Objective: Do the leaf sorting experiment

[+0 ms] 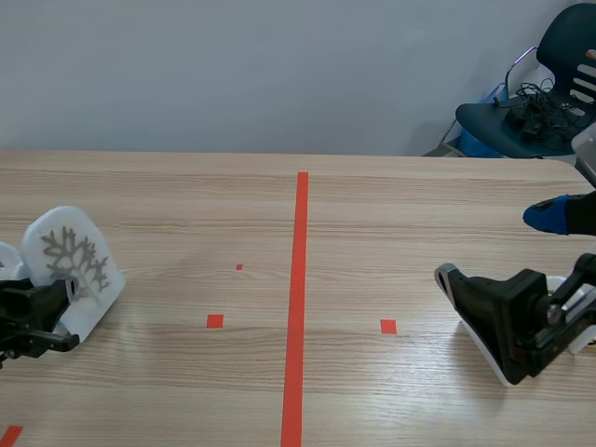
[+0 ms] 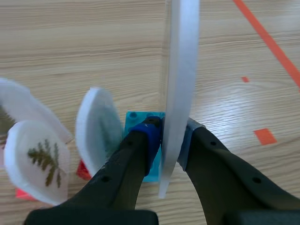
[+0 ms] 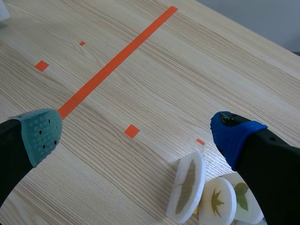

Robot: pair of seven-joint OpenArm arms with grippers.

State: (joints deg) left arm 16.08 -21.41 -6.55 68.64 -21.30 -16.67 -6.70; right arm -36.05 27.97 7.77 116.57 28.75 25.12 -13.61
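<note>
My left gripper (image 2: pixel 169 136) is shut on a white foam disc (image 2: pixel 180 79), held upright and seen edge-on over a small blue base (image 2: pixel 140 119). In the scene view that disc (image 1: pixel 70 261) shows a grey branching leaf, and the left gripper (image 1: pixel 63 300) sits at the table's left edge. Beside it stand more white discs: one tilted (image 2: pixel 96 129) and one with a fern leaf (image 2: pixel 40 159). My right gripper (image 3: pixel 136 131) is open above the bare table at the right (image 1: pixel 498 247). Three leaf discs (image 3: pixel 187 187) lie just under it, near its blue-padded finger.
A long orange-red tape line (image 1: pixel 298 298) runs down the table's middle, with small red squares on either side. A dark chair (image 1: pixel 535 112) with cables stands beyond the table's far right corner. A red piece (image 2: pixel 83 171) lies under the left discs.
</note>
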